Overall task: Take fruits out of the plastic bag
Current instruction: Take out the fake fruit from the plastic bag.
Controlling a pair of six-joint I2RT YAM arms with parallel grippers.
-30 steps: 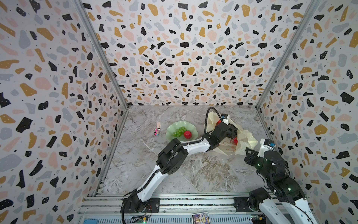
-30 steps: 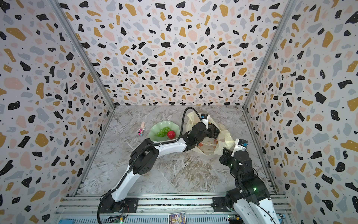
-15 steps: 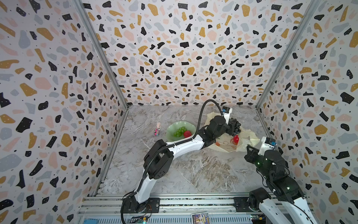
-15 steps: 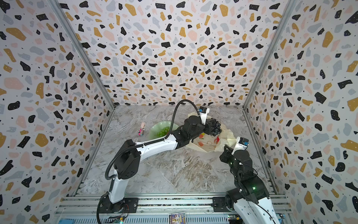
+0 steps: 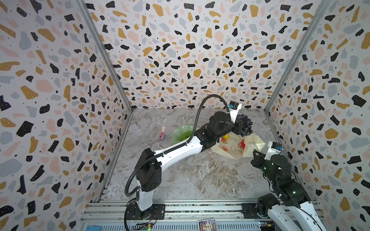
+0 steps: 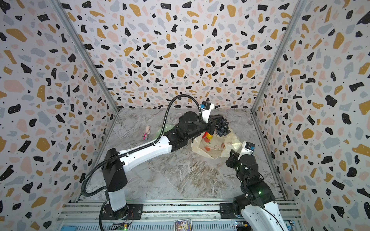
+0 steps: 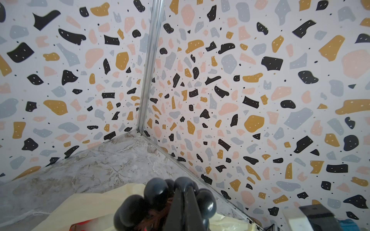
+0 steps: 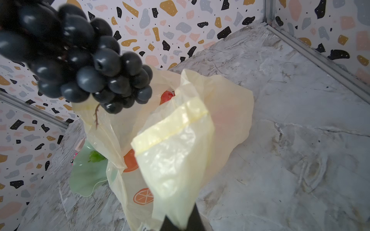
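Observation:
My left gripper (image 5: 241, 123) is shut on the black-purple grape bunch (image 5: 246, 126), which hangs in the air over the far end of the plastic bag (image 5: 234, 152). In the left wrist view the fingers (image 7: 181, 202) pinch the bunch (image 7: 156, 192). The pale-yellow bag lies crumpled on the floor at the right. A red apple (image 5: 242, 144) and a red-yellow peach (image 5: 225, 137) show in its mouth. My right gripper (image 5: 255, 157) is shut on the bag's near edge (image 8: 176, 160) and holds it up. The grapes (image 8: 80, 60) hang above the bag's mouth in the right wrist view.
A pale green plate (image 5: 177, 133) with a green grape bunch (image 5: 185, 135) sits left of the bag, partly behind my left arm. A small pink trinket (image 5: 161, 136) lies further left. The back wall and right wall stand close behind the bag.
My left gripper rose out of the bag with the black-purple grapes and moved toward the back right corner. The right gripper kept its hold on the bag's edge.

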